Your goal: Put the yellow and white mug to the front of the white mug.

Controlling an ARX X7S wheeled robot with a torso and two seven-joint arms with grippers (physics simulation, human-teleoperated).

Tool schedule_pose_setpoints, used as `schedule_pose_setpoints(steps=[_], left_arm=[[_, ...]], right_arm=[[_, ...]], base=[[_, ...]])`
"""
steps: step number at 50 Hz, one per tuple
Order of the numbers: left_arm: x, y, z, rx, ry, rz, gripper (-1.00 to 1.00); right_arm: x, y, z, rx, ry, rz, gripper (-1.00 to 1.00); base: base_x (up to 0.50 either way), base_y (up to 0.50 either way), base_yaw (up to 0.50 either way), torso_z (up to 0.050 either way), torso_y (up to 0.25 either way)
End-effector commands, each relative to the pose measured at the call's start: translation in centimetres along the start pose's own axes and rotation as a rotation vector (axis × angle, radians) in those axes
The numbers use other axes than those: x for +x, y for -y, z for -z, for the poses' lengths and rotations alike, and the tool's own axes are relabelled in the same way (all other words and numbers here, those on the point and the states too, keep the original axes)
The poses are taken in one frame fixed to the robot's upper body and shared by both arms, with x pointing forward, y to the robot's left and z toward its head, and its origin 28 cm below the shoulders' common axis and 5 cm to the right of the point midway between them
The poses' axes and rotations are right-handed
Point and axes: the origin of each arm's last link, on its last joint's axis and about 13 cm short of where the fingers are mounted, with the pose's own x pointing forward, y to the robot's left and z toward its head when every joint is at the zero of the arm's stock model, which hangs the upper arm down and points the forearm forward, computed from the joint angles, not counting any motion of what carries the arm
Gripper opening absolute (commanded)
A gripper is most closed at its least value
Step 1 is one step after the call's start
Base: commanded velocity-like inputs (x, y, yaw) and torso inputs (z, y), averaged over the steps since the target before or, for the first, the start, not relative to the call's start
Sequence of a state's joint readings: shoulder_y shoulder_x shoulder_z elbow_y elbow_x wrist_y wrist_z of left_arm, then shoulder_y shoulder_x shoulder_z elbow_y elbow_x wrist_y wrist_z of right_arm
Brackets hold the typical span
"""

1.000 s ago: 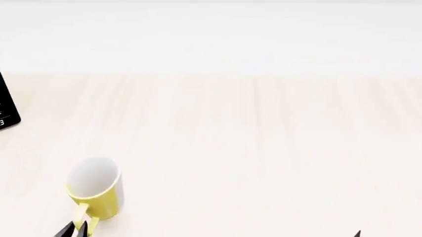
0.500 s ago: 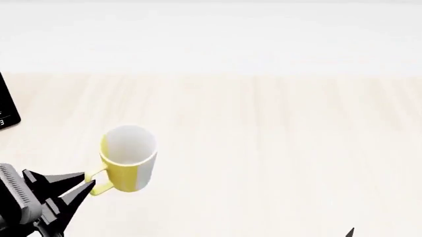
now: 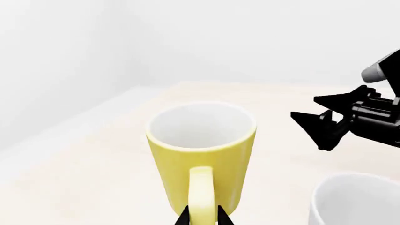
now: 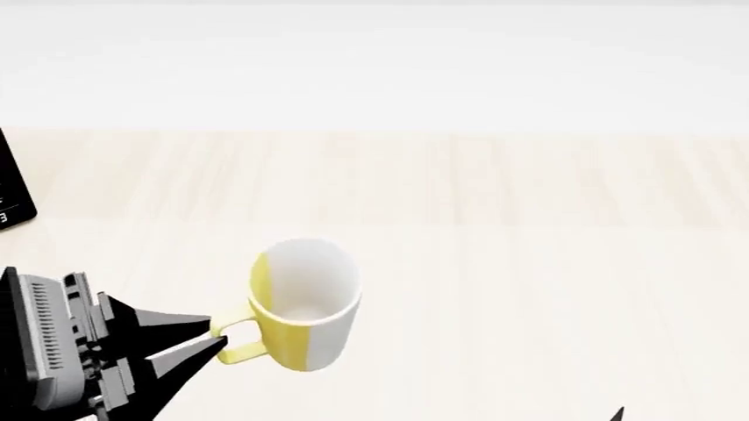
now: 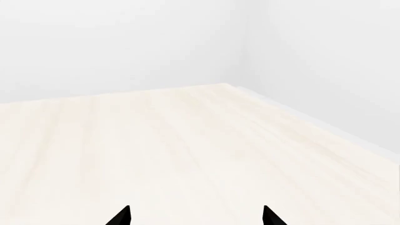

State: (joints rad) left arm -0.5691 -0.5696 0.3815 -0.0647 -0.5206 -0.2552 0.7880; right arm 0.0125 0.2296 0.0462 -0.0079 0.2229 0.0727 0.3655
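Note:
The yellow and white mug [image 4: 302, 307] hangs slightly tilted over the wooden table [image 4: 527, 228], its handle towards my left gripper [image 4: 214, 340]. That gripper is shut on the yellow handle [image 3: 201, 194]. In the left wrist view its fingertips [image 3: 220, 218] pinch both sides of the handle of the mug [image 3: 201, 150]. The rim of the white mug [image 3: 356, 199] shows in that view, close beside the yellow mug; it is out of the head view. My right gripper [image 5: 196, 216] is open and empty over bare table, and it also shows in the left wrist view [image 3: 304, 107].
A black device [image 4: 12, 189] lies at the table's left edge. The table's far edge meets a white wall [image 4: 374, 61]. One right fingertip [image 4: 618, 414] shows at the bottom edge of the head view.
My left gripper has carried the yellow and white mug by its handle to the right, and more of the left arm has come into the head view. The right gripper has stayed put.

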Motion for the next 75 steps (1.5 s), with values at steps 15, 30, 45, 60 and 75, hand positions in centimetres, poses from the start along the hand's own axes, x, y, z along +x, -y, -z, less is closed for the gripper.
schedule_pose_setpoints(steps=[15,30,45,60,75], left_arm=[[2.3,0.4,-0.2,0.017,0.062,0.047,-1.00],[3.2,0.2,0.6,-0.039,0.146,0.036,-1.00],[4.1,0.3,4.4,-0.155,0.115,0.047,-1.00],[4.4,0.1,6.5,-0.204,0.093,0.031,-1.00],[5.0,1.5,8.8,-0.251,0.078,0.105,-1.00]], right_arm=[[0.0,0.1,0.1,-0.007,-0.006,-0.003,1.00],[0.0,0.2,0.1,-0.007,-0.005,-0.001,1.00],[0.0,0.0,0.1,-0.016,-0.004,-0.003,1.00],[0.2,-0.3,0.1,-0.027,-0.003,-0.009,1.00],[0.1,-0.4,0.1,-0.030,-0.002,-0.007,1.00]], base=[[0.00,0.00,0.00,0.000,0.000],[0.00,0.00,0.00,0.000,0.000],[0.00,0.00,0.00,0.000,0.001],[0.00,0.00,0.00,0.000,0.000],[0.00,0.00,0.00,0.000,0.001]])
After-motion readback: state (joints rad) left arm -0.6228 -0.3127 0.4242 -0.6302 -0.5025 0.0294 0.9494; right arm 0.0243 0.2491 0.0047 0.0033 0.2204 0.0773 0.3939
